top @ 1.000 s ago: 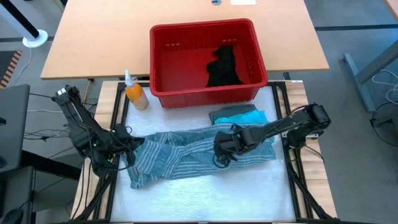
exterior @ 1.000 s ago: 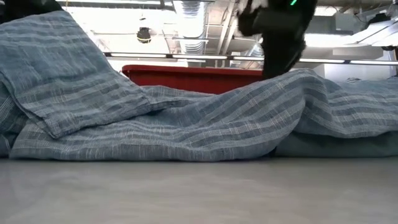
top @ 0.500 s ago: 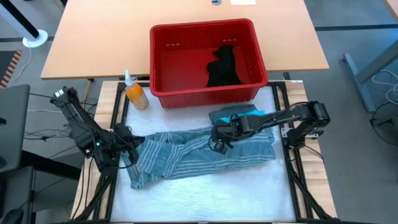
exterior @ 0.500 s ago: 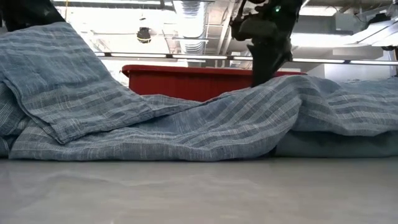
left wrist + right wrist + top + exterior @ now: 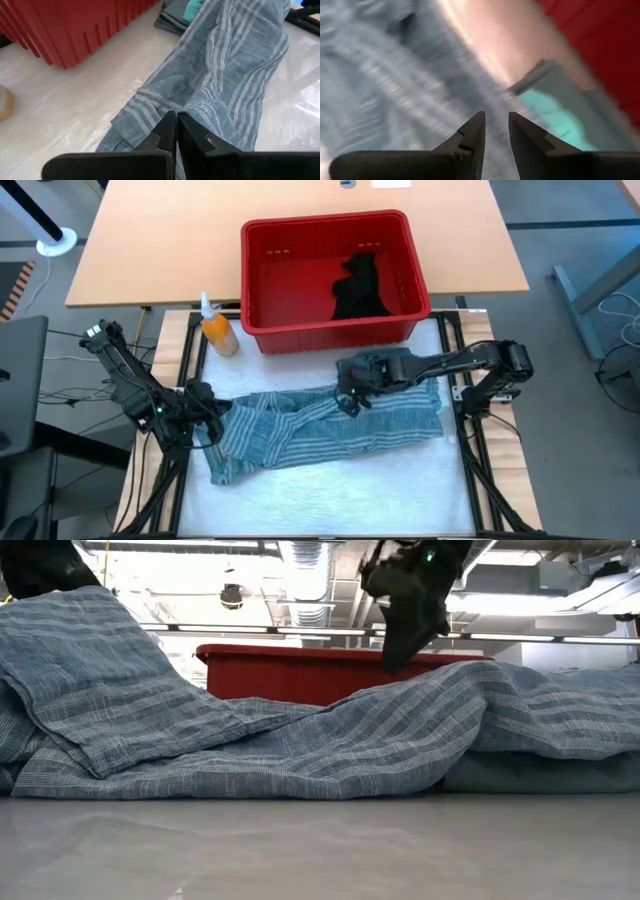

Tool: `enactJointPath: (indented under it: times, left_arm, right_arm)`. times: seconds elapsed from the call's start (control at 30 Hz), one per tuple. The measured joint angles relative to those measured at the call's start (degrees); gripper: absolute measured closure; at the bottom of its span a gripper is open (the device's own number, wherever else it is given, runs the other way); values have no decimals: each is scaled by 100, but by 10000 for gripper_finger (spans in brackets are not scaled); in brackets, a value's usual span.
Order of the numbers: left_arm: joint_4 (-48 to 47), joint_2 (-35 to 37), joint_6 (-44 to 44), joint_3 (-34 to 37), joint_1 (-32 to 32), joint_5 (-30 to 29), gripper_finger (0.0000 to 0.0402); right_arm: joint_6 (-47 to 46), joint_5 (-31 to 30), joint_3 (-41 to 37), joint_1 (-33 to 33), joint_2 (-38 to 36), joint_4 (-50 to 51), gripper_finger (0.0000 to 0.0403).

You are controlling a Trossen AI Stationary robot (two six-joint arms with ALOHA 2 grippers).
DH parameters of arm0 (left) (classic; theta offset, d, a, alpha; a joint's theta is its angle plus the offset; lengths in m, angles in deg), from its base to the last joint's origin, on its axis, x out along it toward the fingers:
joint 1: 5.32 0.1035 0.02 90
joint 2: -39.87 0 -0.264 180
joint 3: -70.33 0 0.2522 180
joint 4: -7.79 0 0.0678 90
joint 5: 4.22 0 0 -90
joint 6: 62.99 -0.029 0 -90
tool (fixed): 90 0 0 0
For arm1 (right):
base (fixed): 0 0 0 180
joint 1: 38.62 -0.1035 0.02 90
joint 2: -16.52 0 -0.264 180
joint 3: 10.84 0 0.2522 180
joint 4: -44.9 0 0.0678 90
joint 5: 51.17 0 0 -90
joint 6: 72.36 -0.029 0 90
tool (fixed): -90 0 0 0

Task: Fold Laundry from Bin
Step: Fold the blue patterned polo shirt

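High view: we see the blue-grey striped shirt (image 5: pixel 320 425) spread crosswise on the pale work surface (image 5: pixel 330 500) in front of the red bin (image 5: pixel 262 290), which stands on the wooden table (image 5: pixel 150 240) with a black garment (image 5: pixel 358 288) inside. Our left gripper (image 5: pixel 208 412) sits at the shirt's left end; in the left wrist view its fingers (image 5: pixel 167 131) are pressed together on a fold of the striped cloth. Our right gripper (image 5: pixel 348 398) hovers over the shirt's far edge, near the folded turquoise garment (image 5: pixel 400 368) on a grey-green one (image 5: pixel 358 365). In the right wrist view its fingers (image 5: pixel 475 132) stand slightly apart, and we see nothing between them. An orange bottle (image 5: pixel 218 330) stands just left of the bin.
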State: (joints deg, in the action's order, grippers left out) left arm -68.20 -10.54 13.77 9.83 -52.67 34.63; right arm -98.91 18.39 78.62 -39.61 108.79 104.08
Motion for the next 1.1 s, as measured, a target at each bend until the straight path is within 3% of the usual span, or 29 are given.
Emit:
enactJointPath:
  times: [0.3, 0.43, 0.5, 0.63, 0.87, 1.1]
  left_arm:
    - [33, -20, 187, 2, 0, -29, 401]
    - [-2, -22, 140, 2, 0, -20, 401]
    - [-6, -22, 140, 2, -1, -29, 402]
    - [-13, -22, 81, 2, -2, -57, 401]
    - [-13, -35, 85, 2, -2, -64, 401]
    - [-17, -34, 224, 4, -2, -51, 401]
  right_arm:
    - [-122, 1331, 372, 194, -356, -233, 290]
    - [-273, 1924, 525, -114, -533, -1096, 290]
    - [74, 1780, 525, -504, -434, -1515, 290]
    - [688, 841, 518, -1152, 116, -2311, 290]
    - [1932, 678, 521, -1658, 1414, -4398, 290]
    - [2143, 708, 1439, -1734, 2381, -4264, 271]
